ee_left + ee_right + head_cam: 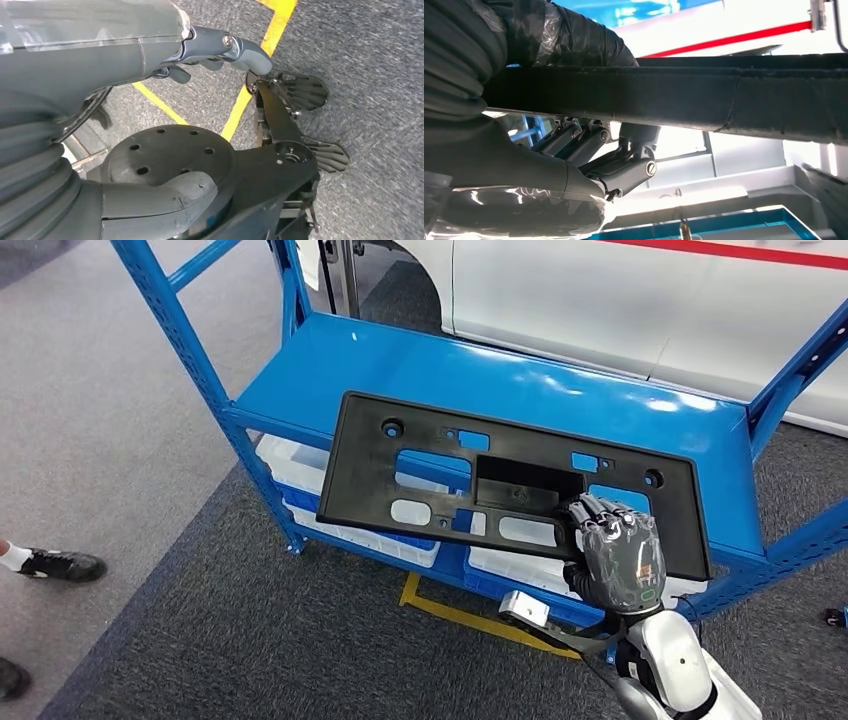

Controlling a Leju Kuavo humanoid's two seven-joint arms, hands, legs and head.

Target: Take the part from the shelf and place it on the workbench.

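Your right hand [617, 558] grasps the part [520, 480] by its near long edge toward the right end, so the long axis runs leftward along the shelf [420, 365] front, while your left hand [215, 50] hangs empty, fingers loosely curled.

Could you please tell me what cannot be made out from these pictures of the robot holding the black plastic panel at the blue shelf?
- Head view: the right hand covers part of the black plastic panel; its fingertips are hidden.
- Head view: the white bins under the blue metal shelf are partly hidden by panel and shelf.
- Right wrist view: the panel's edge blocks what lies behind.
- The workbench cannot be located.
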